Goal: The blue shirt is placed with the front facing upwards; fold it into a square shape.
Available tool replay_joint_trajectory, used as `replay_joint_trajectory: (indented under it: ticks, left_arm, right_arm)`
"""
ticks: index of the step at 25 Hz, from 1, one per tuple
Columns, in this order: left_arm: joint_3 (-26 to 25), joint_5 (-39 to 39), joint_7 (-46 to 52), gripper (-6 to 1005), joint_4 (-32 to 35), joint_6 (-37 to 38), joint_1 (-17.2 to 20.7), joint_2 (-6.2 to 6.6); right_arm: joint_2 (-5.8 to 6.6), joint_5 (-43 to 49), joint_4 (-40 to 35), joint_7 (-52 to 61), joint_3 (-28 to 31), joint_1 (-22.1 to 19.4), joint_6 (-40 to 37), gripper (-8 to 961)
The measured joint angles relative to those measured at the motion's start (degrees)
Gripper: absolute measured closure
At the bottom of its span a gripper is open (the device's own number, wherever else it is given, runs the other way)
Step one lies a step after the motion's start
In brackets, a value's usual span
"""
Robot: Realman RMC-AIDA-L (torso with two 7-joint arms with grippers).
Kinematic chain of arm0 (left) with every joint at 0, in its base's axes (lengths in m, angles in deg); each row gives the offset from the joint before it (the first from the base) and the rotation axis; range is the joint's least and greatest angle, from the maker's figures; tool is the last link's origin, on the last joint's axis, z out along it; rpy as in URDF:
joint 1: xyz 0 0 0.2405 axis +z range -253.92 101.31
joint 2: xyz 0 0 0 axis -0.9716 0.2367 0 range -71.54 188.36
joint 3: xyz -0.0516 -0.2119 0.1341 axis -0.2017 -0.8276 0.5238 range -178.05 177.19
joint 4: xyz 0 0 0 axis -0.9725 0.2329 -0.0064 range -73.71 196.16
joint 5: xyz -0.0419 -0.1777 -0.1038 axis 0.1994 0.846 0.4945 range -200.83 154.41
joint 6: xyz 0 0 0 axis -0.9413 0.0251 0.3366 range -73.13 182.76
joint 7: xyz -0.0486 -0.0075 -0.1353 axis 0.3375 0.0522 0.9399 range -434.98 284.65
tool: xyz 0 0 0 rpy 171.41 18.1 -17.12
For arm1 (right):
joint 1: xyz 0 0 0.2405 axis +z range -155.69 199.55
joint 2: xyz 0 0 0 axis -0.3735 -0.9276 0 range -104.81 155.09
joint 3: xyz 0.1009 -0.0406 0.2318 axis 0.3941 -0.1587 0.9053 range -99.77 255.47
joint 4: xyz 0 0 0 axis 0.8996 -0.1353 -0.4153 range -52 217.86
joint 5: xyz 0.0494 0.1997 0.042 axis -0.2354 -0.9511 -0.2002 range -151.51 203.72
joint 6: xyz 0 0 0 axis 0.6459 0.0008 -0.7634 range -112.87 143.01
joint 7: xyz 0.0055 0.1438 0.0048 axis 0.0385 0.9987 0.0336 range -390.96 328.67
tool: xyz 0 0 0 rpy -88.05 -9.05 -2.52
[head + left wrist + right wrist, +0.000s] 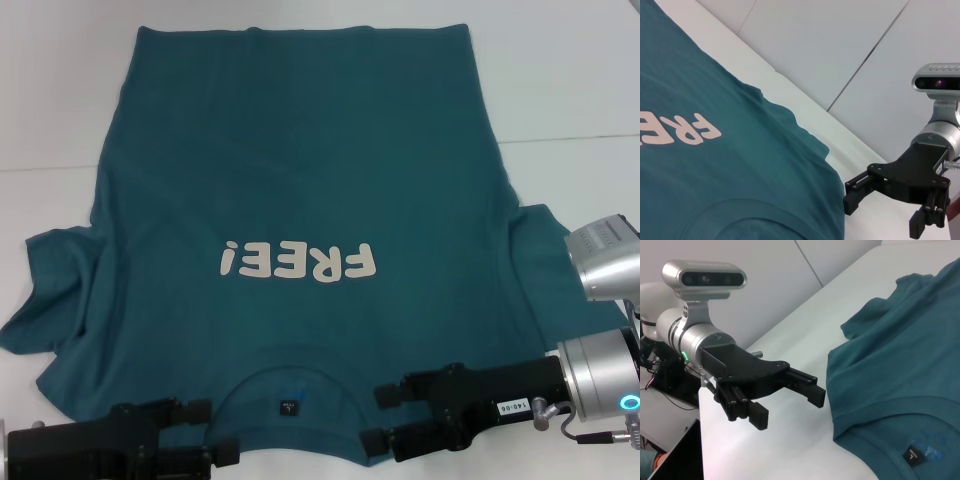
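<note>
The blue shirt [300, 170] lies spread flat on the white table [560, 90], front up, with its cream "FREE!" lettering [298, 262] showing. Its collar with the small dark neck label [288, 407] is at the near edge. My left gripper [212, 432] is open at the near edge, left of the collar. My right gripper [378, 418] is open just right of the collar, above the shoulder. Neither holds cloth. The left wrist view shows the shirt [715, 175] and the right gripper [883, 215]. The right wrist view shows the shirt [900, 375], its label [912, 454] and the left gripper [789, 406].
The left sleeve [45, 300] lies rumpled on the table, and the right sleeve [545, 250] reaches toward my right arm [600, 370]. The shirt's hem is at the far edge. White table surface surrounds the shirt on both sides.
</note>
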Motion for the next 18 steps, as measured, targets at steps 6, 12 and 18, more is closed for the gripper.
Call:
replay_joint_trajectory:
  ticks: [6, 12, 18]
  left_arm:
    - [0.00, 0.00, 0.07, 102, 0.00, 0.07, 0.15, 0.03]
    - [0.00, 0.00, 0.65, 111, 0.00, 0.16, 0.23, 0.15]
    - [-0.02, 0.00, 0.83, 119, 0.00, 0.16, 0.24, 0.19]
  right_arm:
    - [0.00, 0.05, 0.00, 0.00, 0.00, -0.07, 0.00, 55]
    - [0.00, 0.06, 0.00, 0.00, 0.00, -0.09, 0.00, 55]
    - [-0.08, 0.09, 0.00, 0.00, 0.00, -0.09, 0.00, 55]
